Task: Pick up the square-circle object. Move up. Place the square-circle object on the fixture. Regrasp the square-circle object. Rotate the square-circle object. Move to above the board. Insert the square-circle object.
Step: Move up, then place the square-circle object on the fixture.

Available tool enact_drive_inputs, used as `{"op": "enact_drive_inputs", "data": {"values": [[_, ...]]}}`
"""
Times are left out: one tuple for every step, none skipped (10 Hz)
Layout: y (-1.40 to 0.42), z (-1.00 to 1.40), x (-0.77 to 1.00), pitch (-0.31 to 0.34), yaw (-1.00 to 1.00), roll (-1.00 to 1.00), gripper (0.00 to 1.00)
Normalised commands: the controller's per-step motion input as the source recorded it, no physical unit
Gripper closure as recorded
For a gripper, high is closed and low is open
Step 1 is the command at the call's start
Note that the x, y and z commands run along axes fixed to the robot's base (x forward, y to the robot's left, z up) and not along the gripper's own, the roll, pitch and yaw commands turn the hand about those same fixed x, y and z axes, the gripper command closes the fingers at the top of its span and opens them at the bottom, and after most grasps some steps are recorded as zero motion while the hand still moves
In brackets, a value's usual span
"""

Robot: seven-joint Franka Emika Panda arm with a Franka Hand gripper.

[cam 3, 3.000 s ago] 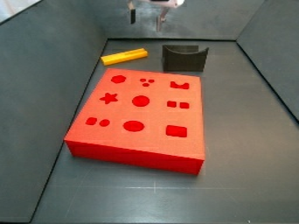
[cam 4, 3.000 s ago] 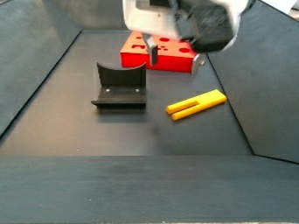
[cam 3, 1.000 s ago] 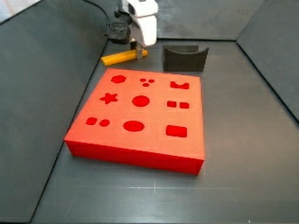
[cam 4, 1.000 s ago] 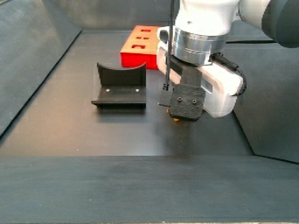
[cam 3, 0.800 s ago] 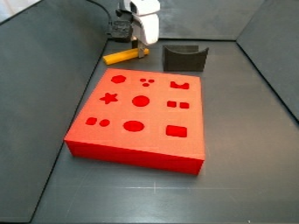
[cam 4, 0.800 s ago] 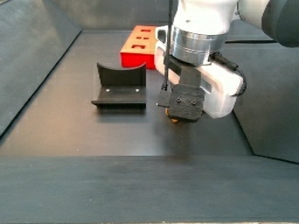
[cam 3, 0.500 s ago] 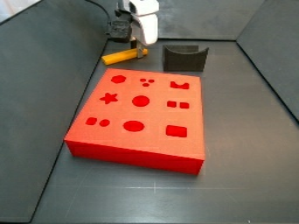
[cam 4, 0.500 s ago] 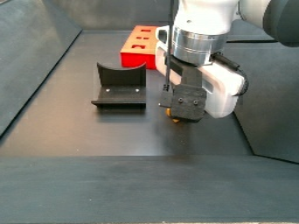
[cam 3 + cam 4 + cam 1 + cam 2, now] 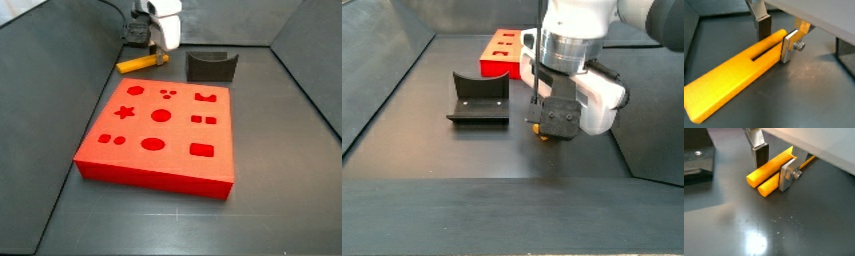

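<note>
The square-circle object (image 9: 737, 75) is a yellow bar lying flat on the dark floor, also seen in a wrist view (image 9: 767, 175) and in a side view (image 9: 140, 65). My gripper (image 9: 776, 36) is lowered over one end of it, with a finger on each side pressing the bar, also in a wrist view (image 9: 774, 164). In a side view my gripper (image 9: 545, 133) hides nearly all of the bar. The fixture (image 9: 210, 66) stands right of the bar, also in a side view (image 9: 478, 100). The red board (image 9: 174, 130) lies nearer the front.
Dark tray walls rise close behind the bar and along both sides (image 9: 54, 90). The board's end (image 9: 505, 50) shows behind my arm. The arm's white body (image 9: 576, 40) fills the upper right of that side view.
Three seconds ago my gripper was high above the floor; it has come down over the bar. In the last second it has barely moved and the bar has stayed on the floor.
</note>
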Motion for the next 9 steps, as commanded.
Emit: {"op": "enact_drive_inputs", "data": {"values": [[-0.02, 0.76, -0.07, 0.042, -0.04, -0.01, 1.00], [-0.02, 0.62, -0.08, 0.052, -0.04, -0.01, 1.00], [-0.01, 0.49, -0.05, 0.056, -0.04, -0.01, 1.00], [0.00, 0.29, -0.03, 0.058, -0.03, 0.00, 1.00], [0.00, 0.18, -0.02, 0.059, -0.03, 0.00, 1.00], [0.00, 1.00, 0.00, 0.000, 0.00, 0.00, 1.00], [0.00, 1.00, 0.00, 0.008, 0.00, 0.00, 1.00], [0.00, 1.00, -0.02, 0.027, 0.00, -0.01, 1.00], [0.00, 1.00, -0.02, 0.029, 0.00, 0.00, 1.00]]}}
